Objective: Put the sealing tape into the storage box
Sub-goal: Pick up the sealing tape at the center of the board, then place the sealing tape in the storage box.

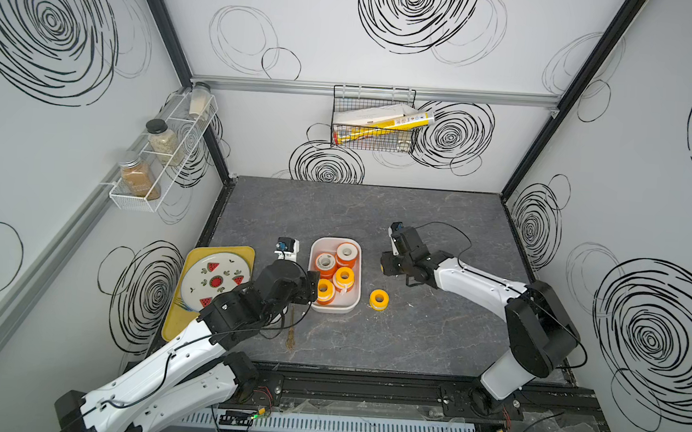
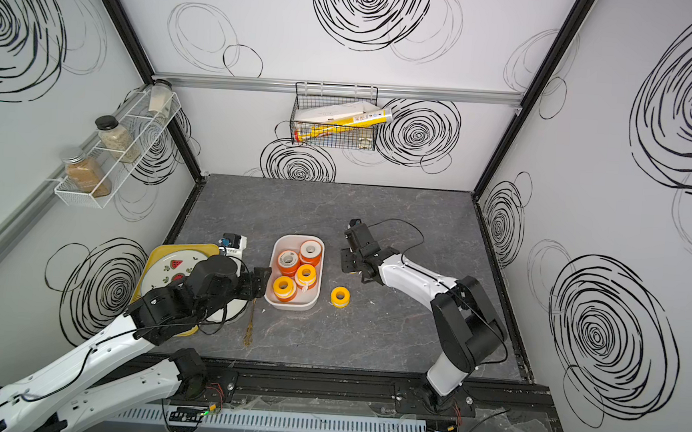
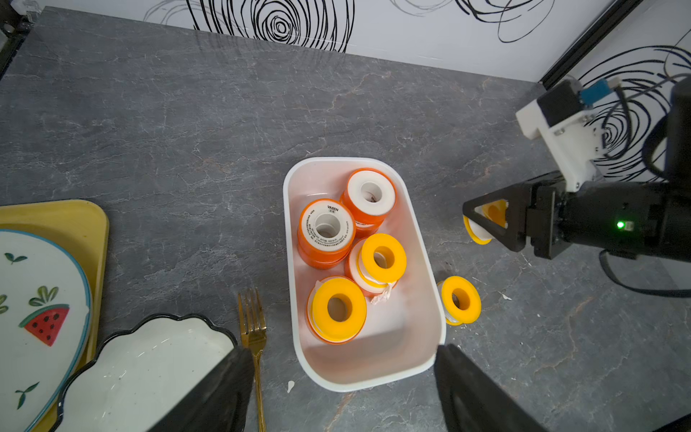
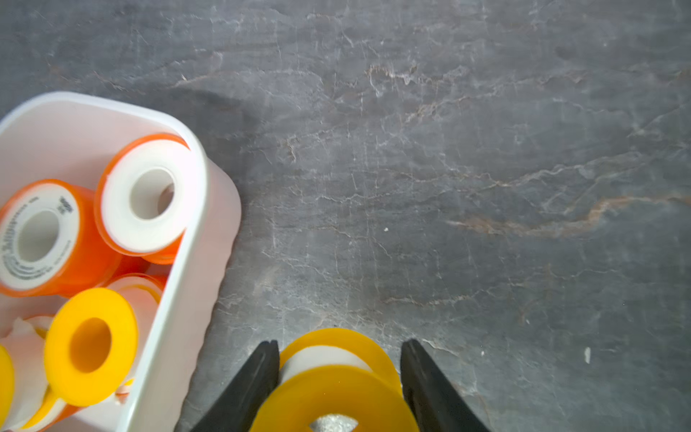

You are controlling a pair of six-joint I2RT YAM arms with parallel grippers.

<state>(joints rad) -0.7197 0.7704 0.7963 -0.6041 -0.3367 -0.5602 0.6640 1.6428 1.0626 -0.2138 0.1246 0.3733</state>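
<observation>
Grasp: the right gripper [image 4: 340, 348], at bottom centre of the right wrist frame, has its jaws part-closed and pinching one roll of sealing tape, white tape wound on a yellow plastic spool [image 4: 332, 392]. The jaws sit either side of the round body, against the flange rims. In a top view this gripper [image 1: 386, 265] hangs right of centre over the grey stone-patterned desk [image 1: 378, 211]. It is just beside the white, low-walled plastic storage box [image 1: 336, 308], not over it.

Box, centre of frame in both top views: four roll tops show. Two have orange spools with white faces, toward the upper end. Two have yellow flanges, toward the lower end. Orange under these suggests more rolls beneath; the count is uncertain. Another yellow-spool roll [image 1: 379, 299] lies on the desk just right of the box's lower corner, apart from the wall.

The left gripper [image 3: 344, 351], at the bottom edge of the left wrist frame, has its jaws spread wide and empty, at the box's near end.

Handling, as a judgement:
- The rolls look light.
- The spool is hard and glossy, so it is likely to slip under a weak pinch.
- The winding is soft. One boxed roll trails a loose crumpled tail [image 3: 381, 295], so squeezing the tape itself risks denting or snagging.
- The best hold is on the flange rims or across the two flat faces.
- The round form will roll if it lands on edge, so a low release suits. Bare box floor shows at the lower end in the left wrist frame.
</observation>
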